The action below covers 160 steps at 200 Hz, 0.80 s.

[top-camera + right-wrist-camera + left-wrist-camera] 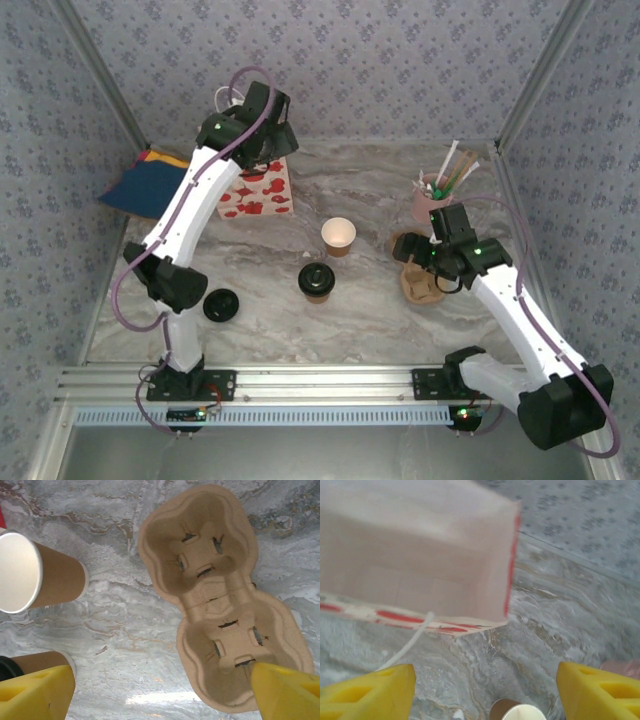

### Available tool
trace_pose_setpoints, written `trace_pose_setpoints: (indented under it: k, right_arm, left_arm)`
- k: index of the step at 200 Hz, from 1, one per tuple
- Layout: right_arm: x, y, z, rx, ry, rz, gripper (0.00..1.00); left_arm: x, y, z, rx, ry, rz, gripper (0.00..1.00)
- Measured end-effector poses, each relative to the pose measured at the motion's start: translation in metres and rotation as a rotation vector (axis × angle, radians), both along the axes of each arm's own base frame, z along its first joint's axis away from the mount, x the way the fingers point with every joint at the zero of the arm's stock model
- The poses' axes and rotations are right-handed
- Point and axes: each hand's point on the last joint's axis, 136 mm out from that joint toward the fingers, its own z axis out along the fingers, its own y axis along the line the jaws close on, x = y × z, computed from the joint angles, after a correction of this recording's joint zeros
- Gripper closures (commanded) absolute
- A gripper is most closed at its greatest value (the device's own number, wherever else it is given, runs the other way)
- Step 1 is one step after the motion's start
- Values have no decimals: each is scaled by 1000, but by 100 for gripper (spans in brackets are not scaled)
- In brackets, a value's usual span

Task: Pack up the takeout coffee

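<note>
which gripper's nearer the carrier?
Right. The right gripper hangs directly over the carrier; the left gripper is across the table, by the bag.

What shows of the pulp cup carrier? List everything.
The cup carrier is tan moulded pulp with two round wells joined by a narrow waist, each with slotted tabs inside. Both wells are empty. It lies flat, open side up, on the marbled table, apart from the open brown cup. The right claw hangs open over it; it is not touching it.
</note>
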Motion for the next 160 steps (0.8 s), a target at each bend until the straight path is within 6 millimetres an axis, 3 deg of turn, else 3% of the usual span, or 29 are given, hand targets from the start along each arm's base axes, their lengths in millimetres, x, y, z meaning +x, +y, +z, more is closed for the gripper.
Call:
trace_pose_setpoints:
  k: [26, 66, 93, 131, 160]
  right_arm:
    - [0, 5, 4, 6, -18, 16, 6]
    - [-2, 5, 2, 18, -44, 19, 5]
    - [-4, 3, -6, 24, -41, 15, 4]
    - [-3, -2, -16, 41, -27, -1, 4]
    - [2, -2, -12, 67, -50, 1, 4]
  left_arm:
    - [-4, 9, -14, -66, 53, 152, 28]
    - [-5, 9, -15, -195, 69, 291, 29]
    - [-16, -12, -15, -239, 75, 297, 29]
    - [-47, -45, -25, -261, 117, 277, 29]
    - [-49, -29, -39, -247, 134, 345, 30]
